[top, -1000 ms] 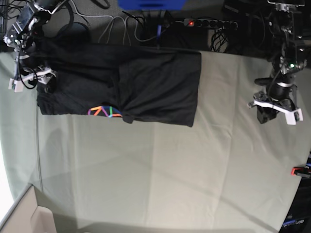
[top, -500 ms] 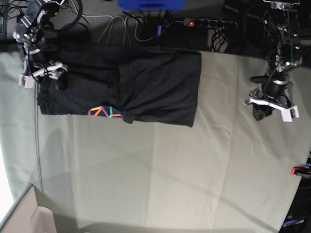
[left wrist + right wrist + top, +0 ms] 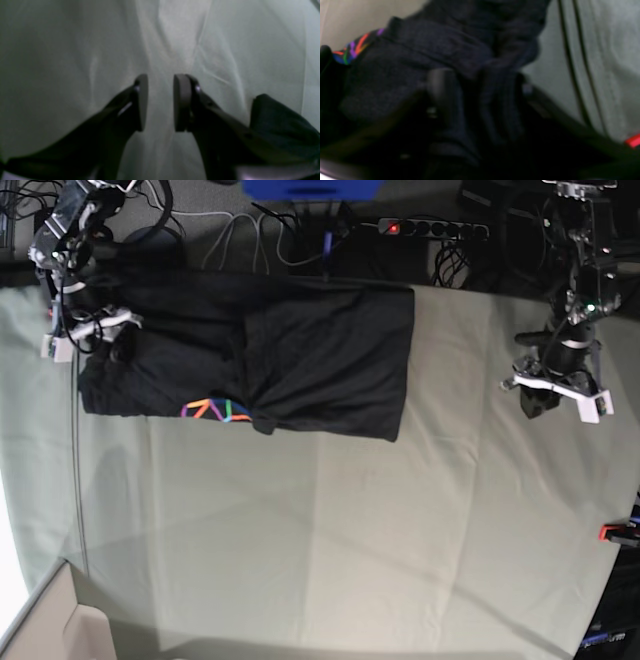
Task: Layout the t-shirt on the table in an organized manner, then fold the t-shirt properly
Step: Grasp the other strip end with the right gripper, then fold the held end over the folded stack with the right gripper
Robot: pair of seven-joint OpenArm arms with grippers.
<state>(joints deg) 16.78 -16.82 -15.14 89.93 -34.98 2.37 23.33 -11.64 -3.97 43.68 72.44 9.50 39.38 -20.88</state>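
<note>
The black t-shirt [image 3: 320,360] lies bunched and partly folded at the far left of the table [image 3: 350,530], its rainbow line graphic [image 3: 213,411] showing on the near edge. My right gripper [image 3: 90,330] sits on the shirt's left end. In the blurred right wrist view a thick fold of the t-shirt [image 3: 420,50] fills the space inside the right gripper [image 3: 482,100], beside the graphic [image 3: 350,50]. My left gripper [image 3: 555,392] hangs far to the right over bare cloth. The left wrist view shows the left gripper [image 3: 160,102] open by a narrow gap, nothing in it.
Beyond the far edge lie a power strip [image 3: 430,227] with a red light, loose cables [image 3: 240,240] and a blue object [image 3: 310,188]. A red clamp [image 3: 615,531] marks the right edge. A pale box [image 3: 50,620] stands at the near left corner.
The right gripper shifted a little along the shirt's left end and its jaws narrowed onto the fabric. The left gripper drifted slightly toward the far edge, its gap unchanged.
</note>
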